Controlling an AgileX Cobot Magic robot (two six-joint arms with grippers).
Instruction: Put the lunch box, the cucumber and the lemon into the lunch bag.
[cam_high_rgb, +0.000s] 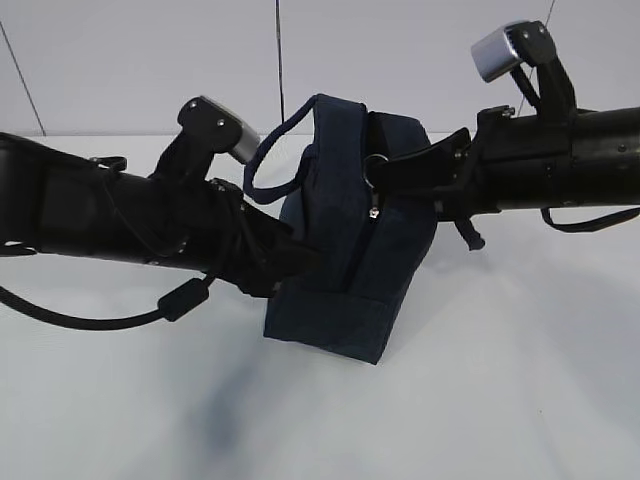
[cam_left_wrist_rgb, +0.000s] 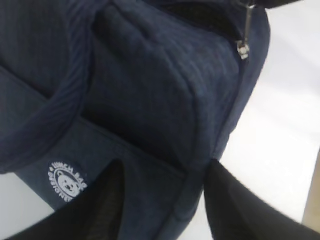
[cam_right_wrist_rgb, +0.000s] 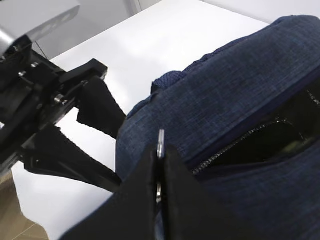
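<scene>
The lunch bag (cam_high_rgb: 345, 240) is sitting at the centre of the exterior view on the white table (cam_high_rgb: 500, 380), tipped so its zipper line is running down the face towards the camera, one loop handle (cam_high_rgb: 275, 150) arching off to the upper left. The lunch box, the cucumber and the lemon are not showing in any view, so whether they are already inside I cannot tell.

The left gripper (cam_left_wrist_rgb: 160, 200) is reaching in from the left of the exterior view; in its wrist view the two dark fingers are standing part-way open along the bottom edge, straddling a fold of the bag's side near the round white logo (cam_left_wrist_rgb: 66, 181), bracing rather than clamping, as far as I can judge.

The right gripper (cam_right_wrist_rgb: 160, 170) is coming in from the right, its fingers pressed shut on the metal ring pull (cam_right_wrist_rgb: 161, 137).

The step in hand appears to be working the zipper. The gap beside the pull is looking dark and partly open in the right wrist view. The next move is calling for a steady draw along the zipper track while the left side is keeping the fabric taut
</scene>
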